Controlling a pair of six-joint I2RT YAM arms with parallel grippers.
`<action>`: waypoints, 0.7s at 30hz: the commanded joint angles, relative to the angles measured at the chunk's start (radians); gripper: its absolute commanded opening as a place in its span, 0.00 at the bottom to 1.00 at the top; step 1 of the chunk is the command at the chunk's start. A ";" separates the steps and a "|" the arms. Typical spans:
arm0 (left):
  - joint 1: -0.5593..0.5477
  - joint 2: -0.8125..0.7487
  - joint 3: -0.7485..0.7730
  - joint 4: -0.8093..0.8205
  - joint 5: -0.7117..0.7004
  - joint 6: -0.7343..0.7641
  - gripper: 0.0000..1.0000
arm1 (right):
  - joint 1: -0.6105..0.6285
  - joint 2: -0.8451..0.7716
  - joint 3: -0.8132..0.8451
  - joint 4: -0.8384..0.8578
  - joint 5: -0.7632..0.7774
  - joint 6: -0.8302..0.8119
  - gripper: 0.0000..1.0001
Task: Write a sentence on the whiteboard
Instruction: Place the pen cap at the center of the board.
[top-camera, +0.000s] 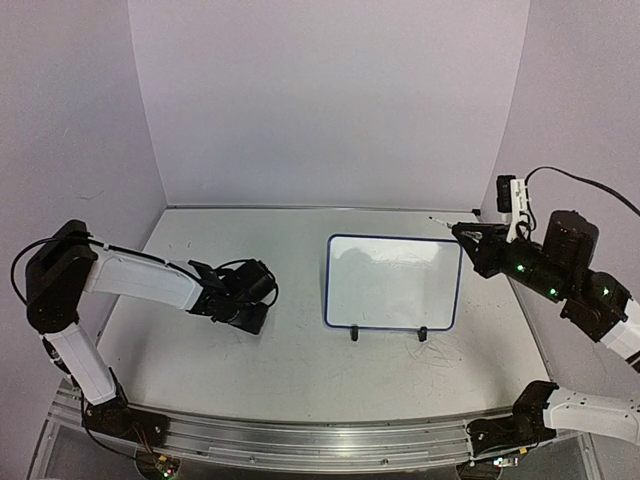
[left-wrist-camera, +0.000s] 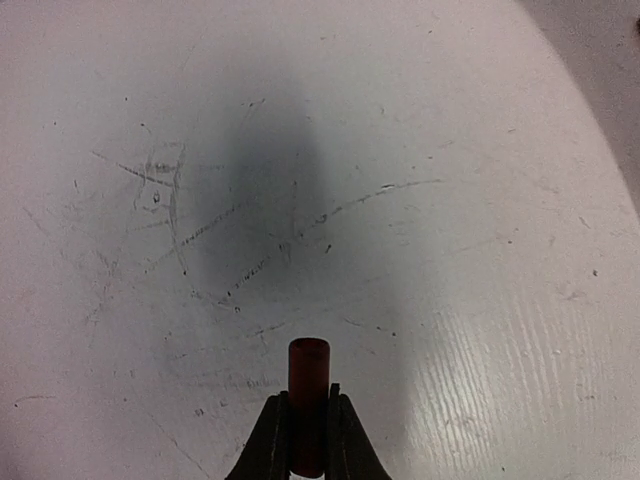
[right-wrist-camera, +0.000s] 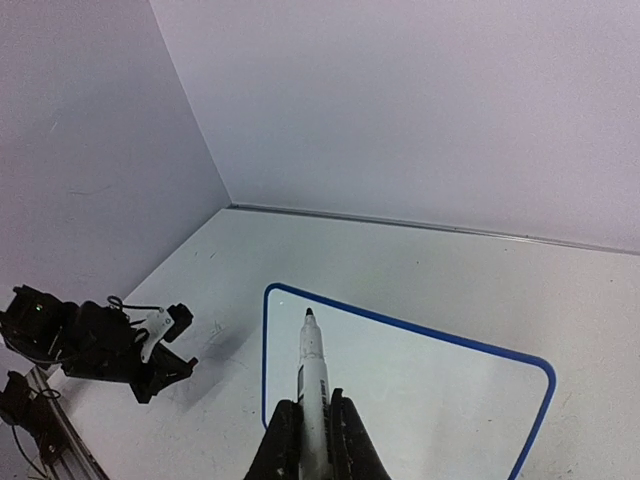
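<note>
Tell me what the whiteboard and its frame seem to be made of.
The whiteboard face looks like smooth white coated board with a faint sheen. The frame looks like thin dark blue plastic, given its rounded corners, though painted metal is possible.

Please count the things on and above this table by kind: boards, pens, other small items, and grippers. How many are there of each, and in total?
whiteboard: 1
marker: 1, held in the right gripper
dark red tube, perhaps a cap: 1, held in the left gripper
grippers: 2
Total: 5
</note>
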 joint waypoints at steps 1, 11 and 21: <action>-0.003 0.077 0.081 -0.022 -0.104 -0.091 0.00 | 0.001 -0.052 0.018 0.034 0.101 -0.005 0.00; 0.001 0.132 0.068 -0.027 -0.115 -0.137 0.17 | 0.001 -0.174 -0.059 0.034 0.155 0.030 0.00; 0.001 0.074 0.078 -0.044 -0.154 -0.112 0.50 | 0.001 -0.142 -0.037 0.018 0.090 0.006 0.00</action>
